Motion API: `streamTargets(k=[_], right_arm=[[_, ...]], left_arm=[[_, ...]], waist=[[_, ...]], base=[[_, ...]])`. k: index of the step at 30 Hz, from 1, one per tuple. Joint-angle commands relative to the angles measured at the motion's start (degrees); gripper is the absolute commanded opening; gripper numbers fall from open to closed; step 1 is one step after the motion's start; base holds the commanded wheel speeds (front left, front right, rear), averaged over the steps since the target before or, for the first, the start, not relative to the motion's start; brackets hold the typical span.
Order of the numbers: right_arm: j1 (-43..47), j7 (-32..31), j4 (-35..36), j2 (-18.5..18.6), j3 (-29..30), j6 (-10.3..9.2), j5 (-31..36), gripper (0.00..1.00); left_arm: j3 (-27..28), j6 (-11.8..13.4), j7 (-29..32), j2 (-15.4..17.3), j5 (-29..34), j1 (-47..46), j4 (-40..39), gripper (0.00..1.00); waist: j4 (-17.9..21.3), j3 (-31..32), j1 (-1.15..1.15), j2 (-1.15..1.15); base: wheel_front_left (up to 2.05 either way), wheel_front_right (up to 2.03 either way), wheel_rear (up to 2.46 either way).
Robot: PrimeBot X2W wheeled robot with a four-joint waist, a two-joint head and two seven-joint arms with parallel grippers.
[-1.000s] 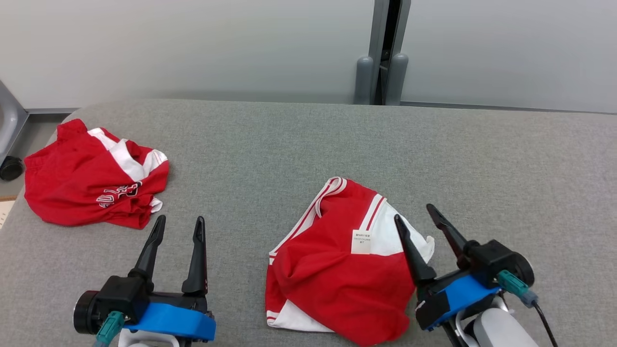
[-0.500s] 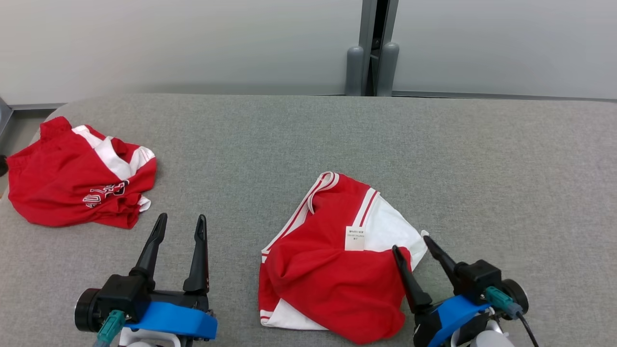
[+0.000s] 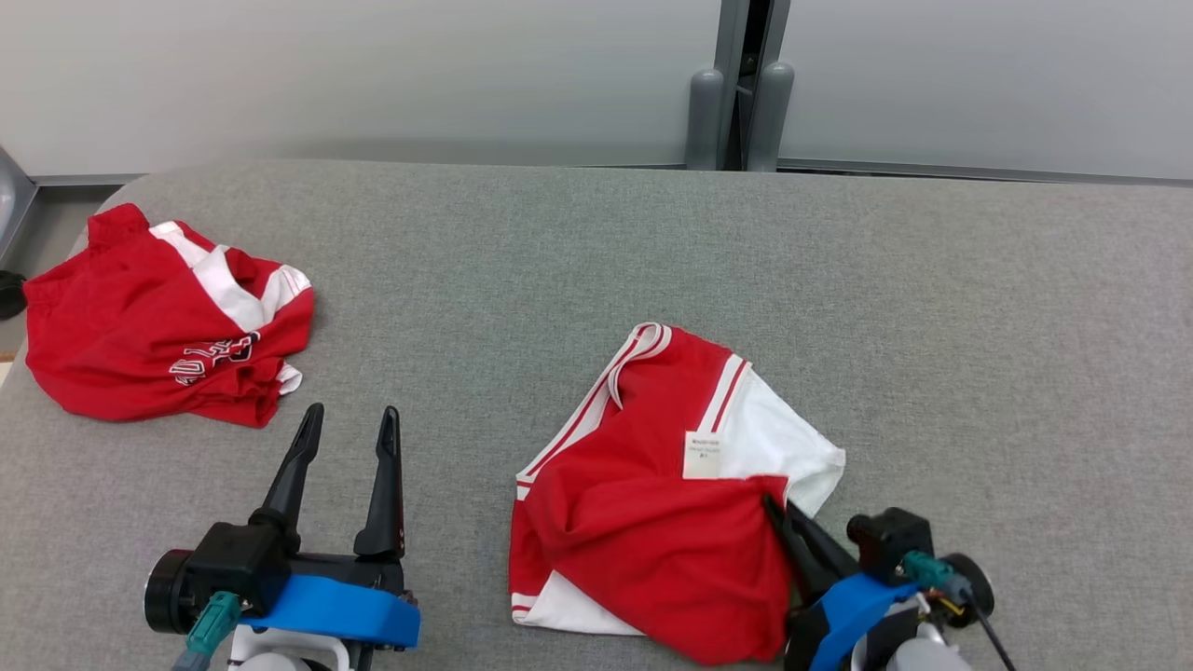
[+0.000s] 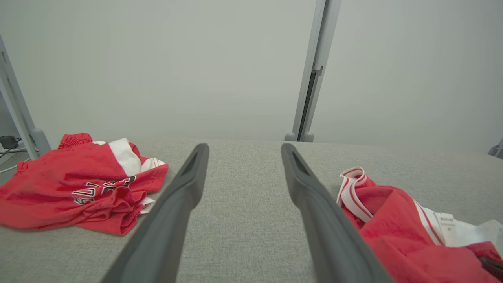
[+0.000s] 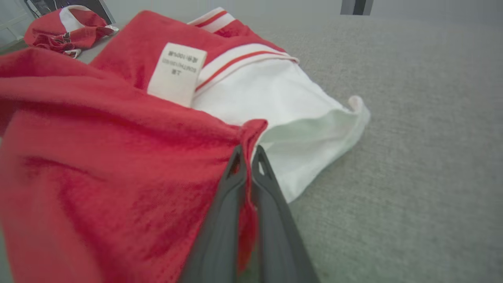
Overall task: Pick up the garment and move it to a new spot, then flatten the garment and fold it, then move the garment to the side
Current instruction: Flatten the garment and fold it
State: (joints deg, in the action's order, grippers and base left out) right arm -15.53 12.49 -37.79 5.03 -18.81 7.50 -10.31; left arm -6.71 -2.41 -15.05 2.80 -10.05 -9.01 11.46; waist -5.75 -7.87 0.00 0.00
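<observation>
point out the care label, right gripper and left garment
care label (image 5: 177,72): right wrist view, middle of tag
right gripper (image 5: 247,152): right wrist view, between its fingertips
left garment (image 3: 121,345): head view, its plain red part

Head view looks down; 2 low wrist views share the garment (image 3: 652,540).

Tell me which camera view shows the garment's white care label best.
The right wrist view: the care label sits close and large on the garment, its print lines visible. The head view shows it small, with the print unreadable. The left wrist view shows a slanted sliver.
</observation>
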Motion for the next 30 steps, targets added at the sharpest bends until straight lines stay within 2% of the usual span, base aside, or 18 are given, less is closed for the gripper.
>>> streamTargets(k=[1,9,15,17,23,24,25,26,30], right_arm=[[-1.4,0.9,0.1,0.6,0.8,-0.02,-0.1,0.00],[-9.7,2.4,1.9,6.4,8.2,-0.02,1.7,0.00],[-16.4,2.6,0.3,10.7,13.8,-0.02,2.9,0.00],[-19.9,2.5,-2.4,13.4,16.7,-0.02,3.9,0.00],[-24.8,2.2,-8.8,16.0,19.9,-0.02,5.8,0.00],[-25.2,2.2,-9.9,16.0,20.0,-0.02,6.2,0.17],[-25.8,2.3,-10.8,16.0,20.2,-0.02,6.4,0.70],[-26.3,2.4,-11.7,16.1,20.5,-0.02,6.5,1.00],[-27.1,2.7,-11.2,14.9,21.8,-0.02,7.7,1.00]], left_arm=[[0.3,0.3,-0.2,0.2,-0.2,-0.3,0.0,1.00],[0.4,0.3,-0.2,0.2,-0.3,-0.8,-0.3,1.00],[-0.3,0.2,-0.2,0.2,-0.4,-1.7,-0.4,1.00],[-1.0,0.2,-0.2,0.2,-0.8,-2.6,-0.4,1.00],[-1.7,0.6,-0.2,0.2,-1.1,-3.8,-0.6,1.00],[-1.7,0.6,-0.2,0.2,-1.2,-3.8,-0.6,1.00],[-1.7,0.7,-0.2,0.2,-1.2,-3.8,-0.6,1.00],[-1.8,0.7,-0.2,0.2,-1.3,-3.8,-0.6,1.00],[-1.6,0.9,-0.2,0.2,-1.2,-3.7,-0.3,1.00]], waist=[[0.1,0.0,0.00,0.00],[0.7,-0.9,0.00,0.00],[0.1,-2.4,0.00,0.00],[-0.8,-3.5,0.00,0.00],[-2.0,-5.1,0.00,0.00],[-2.0,-5.3,0.00,0.00],[-2.1,-5.4,0.00,0.00],[-2.1,-5.6,0.00,0.00],[-1.5,-5.2,0.00,0.00]], base=[[0.00,0.00,0.00],[0.00,0.00,0.00],[0.00,0.00,0.00],[0.00,0.00,0.00],[0.00,0.00,0.00],[0.00,0.00,0.00],[0.00,0.00,0.00],[0.00,0.00,0.00],[0.00,0.00,0.00]])
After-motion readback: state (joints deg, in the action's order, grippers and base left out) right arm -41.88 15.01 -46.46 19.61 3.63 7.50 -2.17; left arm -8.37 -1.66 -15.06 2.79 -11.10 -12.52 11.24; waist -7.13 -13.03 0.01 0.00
